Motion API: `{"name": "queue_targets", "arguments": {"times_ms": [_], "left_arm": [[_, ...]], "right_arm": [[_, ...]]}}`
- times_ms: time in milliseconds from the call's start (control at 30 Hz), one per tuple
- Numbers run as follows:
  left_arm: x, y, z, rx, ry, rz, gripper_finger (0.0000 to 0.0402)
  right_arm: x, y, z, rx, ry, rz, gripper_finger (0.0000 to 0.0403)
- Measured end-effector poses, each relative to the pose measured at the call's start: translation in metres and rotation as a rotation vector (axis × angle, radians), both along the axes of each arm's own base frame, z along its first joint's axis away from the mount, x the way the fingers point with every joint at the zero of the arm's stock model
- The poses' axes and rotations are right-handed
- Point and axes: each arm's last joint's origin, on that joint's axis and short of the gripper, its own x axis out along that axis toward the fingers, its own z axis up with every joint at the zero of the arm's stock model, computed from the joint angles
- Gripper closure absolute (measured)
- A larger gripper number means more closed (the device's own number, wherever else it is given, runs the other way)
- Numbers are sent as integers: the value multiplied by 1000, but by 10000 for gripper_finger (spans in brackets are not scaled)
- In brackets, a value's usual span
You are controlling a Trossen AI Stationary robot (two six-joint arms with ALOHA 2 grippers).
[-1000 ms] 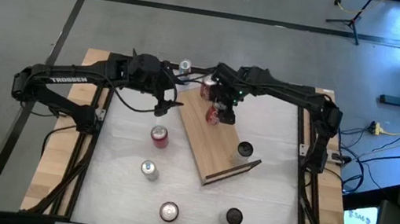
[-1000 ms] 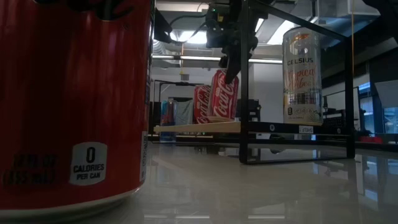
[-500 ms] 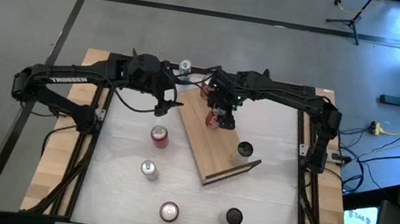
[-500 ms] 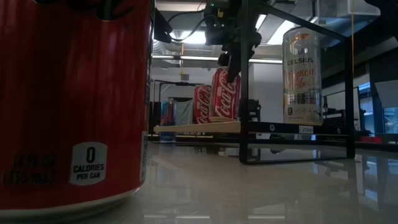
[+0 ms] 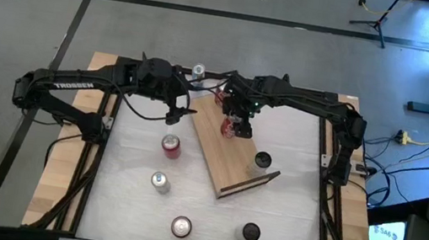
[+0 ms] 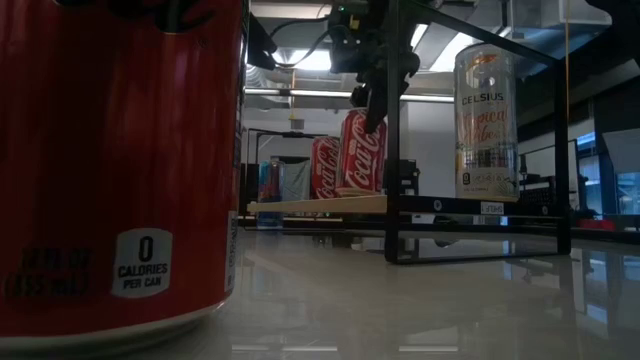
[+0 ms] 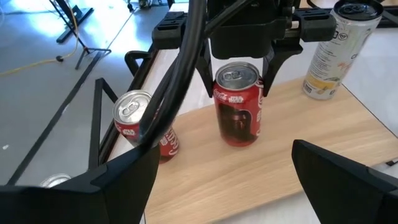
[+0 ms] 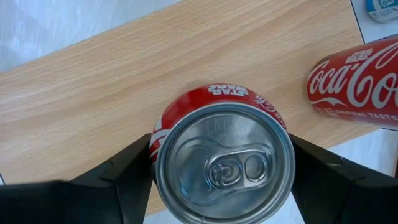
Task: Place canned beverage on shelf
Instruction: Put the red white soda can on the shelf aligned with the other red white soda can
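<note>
Red Coca-Cola can (image 7: 238, 104) stands upright on the shelf (image 7: 273, 168); the right gripper (image 5: 237, 117) straddles it, fingers spread, and a skewed withdrawal could topple it. The left gripper (image 5: 179, 115) waits spread beside the shelf.

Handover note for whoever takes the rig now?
Right gripper: straddling the upright red Coca-Cola can on the shelf; whether it grips, I can't tell.
Left gripper: open, empty, beside the shelf's far end.
Done: second red can and a pale tall can on the shelf.
Left: release and retract; four cans wait on the table.
</note>
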Motion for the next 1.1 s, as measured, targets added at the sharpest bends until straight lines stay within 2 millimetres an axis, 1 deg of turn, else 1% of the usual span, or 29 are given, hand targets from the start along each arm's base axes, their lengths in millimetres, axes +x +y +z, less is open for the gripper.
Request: {"name": "queue_targets", "arguments": {"times_ms": [100,200,433,533,633,767,833,933,1000,1100], "left_arm": [[0,0,0,-2,1,1,49],[0,-2,0,-3,2,-5,49],[2,-9,0,-4,3,-30,49],[3,-11,0,-4,4,-40,49],[4,-14,0,-4,4,-52,49],[5,-18,0,-4,3,-66,49],[5,-19,0,-10,-3,-70,49],[7,-21,0,-25,-16,-69,49],[11,-22,0,-24,-26,-76,49],[22,-22,-4,-18,-56,-87,49]], "right_arm": [[0,0,0,0,0,0,105],[0,0,0,1,0,0,95],[0,0,1,3,-7,1,40],[-1,0,1,3,-7,1,23],[-1,0,1,2,-7,1,14],[0,0,4,-3,-10,0,13],[0,0,10,-7,-23,-1,13],[0,0,25,-14,-46,-1,13],[-2,0,39,-17,-56,-2,13],[-7,2,58,-19,-61,-2,13]]}}
